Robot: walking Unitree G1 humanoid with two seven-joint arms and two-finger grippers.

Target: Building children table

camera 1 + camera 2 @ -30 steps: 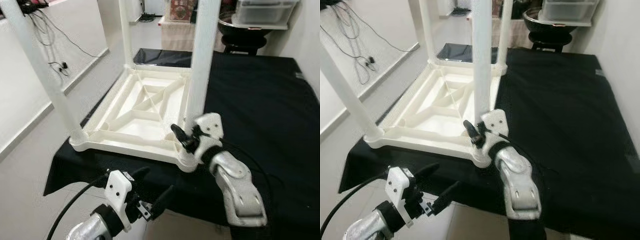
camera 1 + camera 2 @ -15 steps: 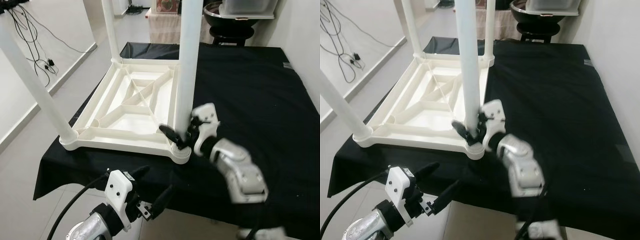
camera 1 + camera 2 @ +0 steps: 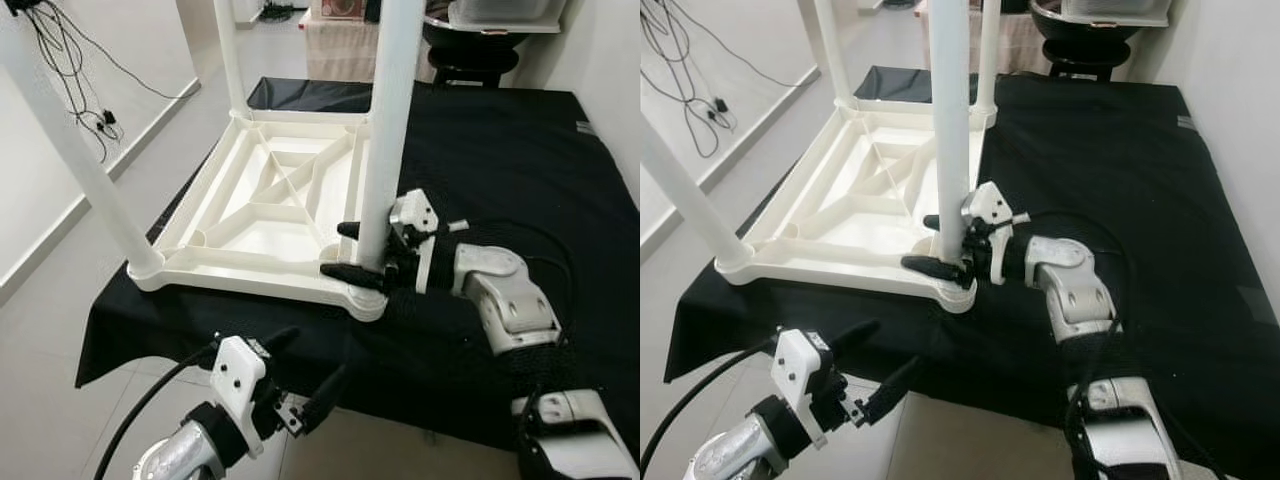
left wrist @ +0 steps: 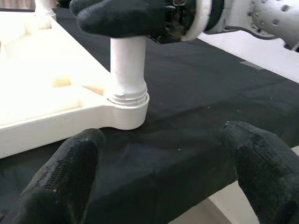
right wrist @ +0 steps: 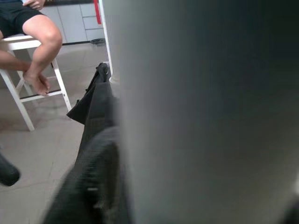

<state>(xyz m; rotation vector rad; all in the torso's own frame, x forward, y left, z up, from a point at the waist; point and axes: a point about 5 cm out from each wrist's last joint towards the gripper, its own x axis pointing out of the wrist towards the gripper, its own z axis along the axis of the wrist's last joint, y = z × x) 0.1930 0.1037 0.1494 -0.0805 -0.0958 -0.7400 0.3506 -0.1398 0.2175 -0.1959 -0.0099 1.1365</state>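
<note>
upturned white plastic table top (image 3: 270,215) on left part of black cloth-covered table (image 3: 520,150) | white tubular leg (image 3: 392,130) upright at near-right corner | right gripper (image 3: 352,252) around leg base | left gripper (image 3: 305,375) before table edge

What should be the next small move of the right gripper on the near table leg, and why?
Probably turn or press the leg into its corner socket: the right gripper straddles it just above the socket, and a ridged collar shows there. The left gripper hangs open before the table edge.
</note>
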